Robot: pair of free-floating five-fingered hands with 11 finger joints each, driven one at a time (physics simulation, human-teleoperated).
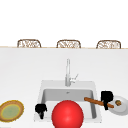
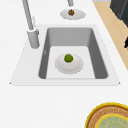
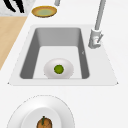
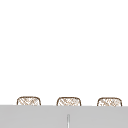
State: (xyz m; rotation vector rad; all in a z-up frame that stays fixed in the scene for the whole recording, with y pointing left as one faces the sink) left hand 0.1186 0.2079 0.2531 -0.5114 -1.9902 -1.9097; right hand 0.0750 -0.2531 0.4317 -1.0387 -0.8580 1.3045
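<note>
The right robot hand [image 1: 107, 97] grips a brown stick [image 1: 96, 102] beside the white plate [image 1: 123, 109]; the left robot hand [image 1: 41, 109] hangs curled, holding nothing.

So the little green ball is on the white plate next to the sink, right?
Not quite. The little green ball does sit on a white plate, but that plate is inside the sink, on its floor, not next to it. The left side view shows it plainly. The plate beside the sink carries a small brown thing.
</note>
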